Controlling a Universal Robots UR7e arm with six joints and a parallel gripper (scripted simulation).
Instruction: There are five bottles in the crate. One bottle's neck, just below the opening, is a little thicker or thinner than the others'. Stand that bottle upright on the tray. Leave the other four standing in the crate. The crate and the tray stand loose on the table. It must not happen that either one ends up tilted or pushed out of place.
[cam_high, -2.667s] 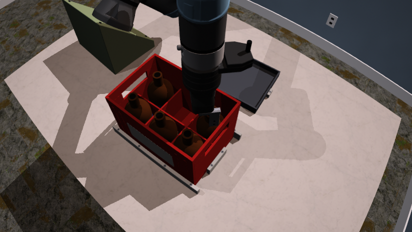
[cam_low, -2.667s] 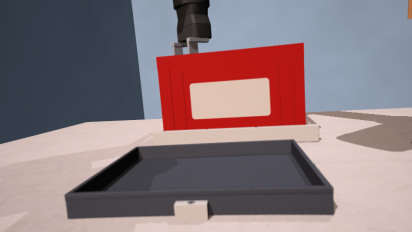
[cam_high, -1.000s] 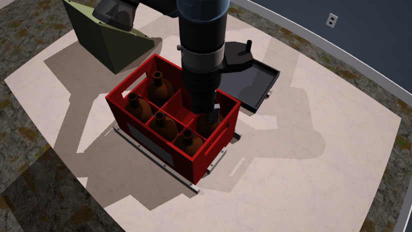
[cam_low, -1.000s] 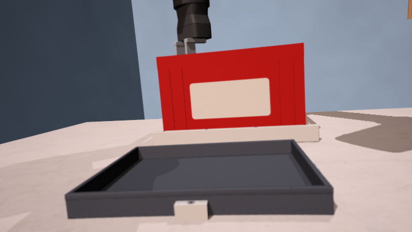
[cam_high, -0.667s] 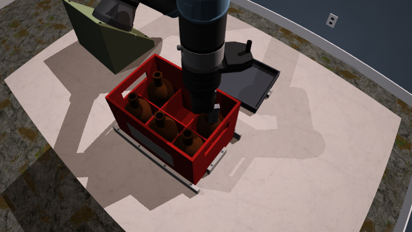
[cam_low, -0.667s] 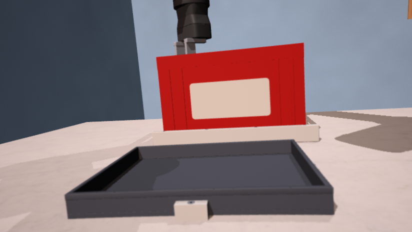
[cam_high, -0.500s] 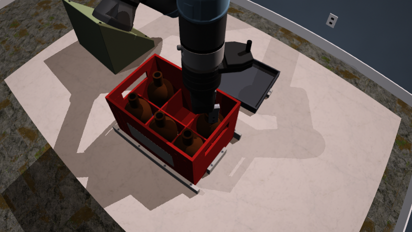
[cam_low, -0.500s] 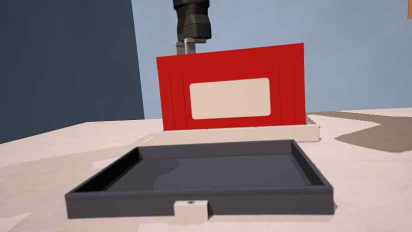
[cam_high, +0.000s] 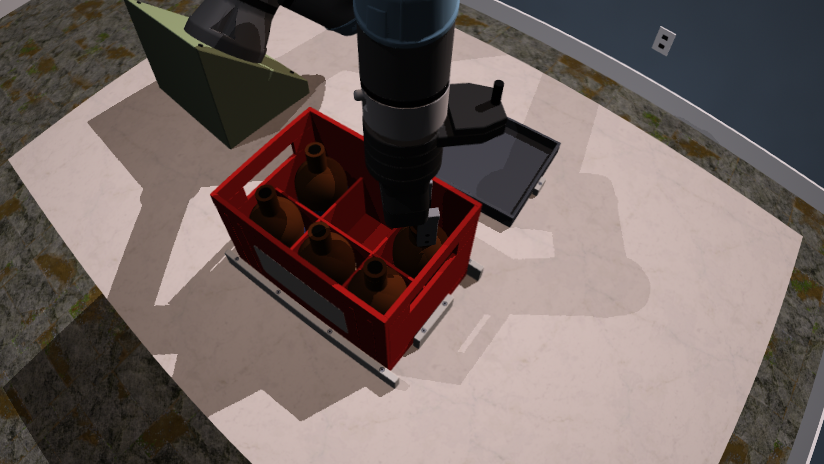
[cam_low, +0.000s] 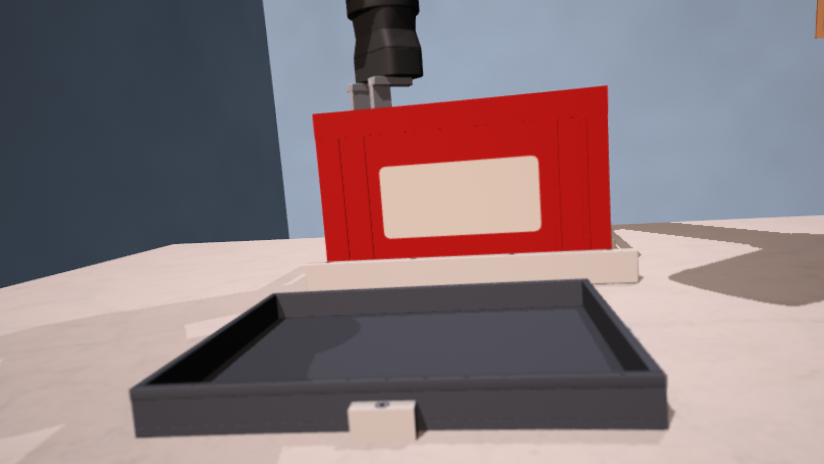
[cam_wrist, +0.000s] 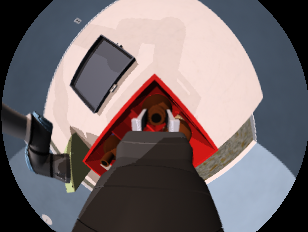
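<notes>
The red crate (cam_high: 403, 334) (cam_low: 461, 132) (cam_wrist: 204, 150) holds five brown bottles, all upright. My gripper (cam_high: 418, 230) (cam_low: 370, 103) (cam_wrist: 156, 114) points down into the compartment at the crate's right end on the tray side. It is shut on the neck of the bottle (cam_high: 403, 251) (cam_wrist: 160, 102) there, one finger on each side; the bottle still stands low in its compartment. The other bottles (cam_high: 317, 181) (cam_high: 279, 216) (cam_high: 325, 256) (cam_high: 377, 291) stand in their compartments. The middle compartment on the tray side is empty. The dark tray (cam_high: 518, 167) (cam_low: 461, 345) (cam_wrist: 95, 70) is empty. Differences in neck thickness cannot be told.
Light rails (cam_high: 322, 325) (cam_low: 472, 270) lie along the crate's sides. A small light block (cam_low: 381, 421) touches the tray's outer edge. A green wedge-shaped stand (cam_high: 190, 86) (cam_wrist: 77, 162) is beyond the crate's far left corner, under the arm's base.
</notes>
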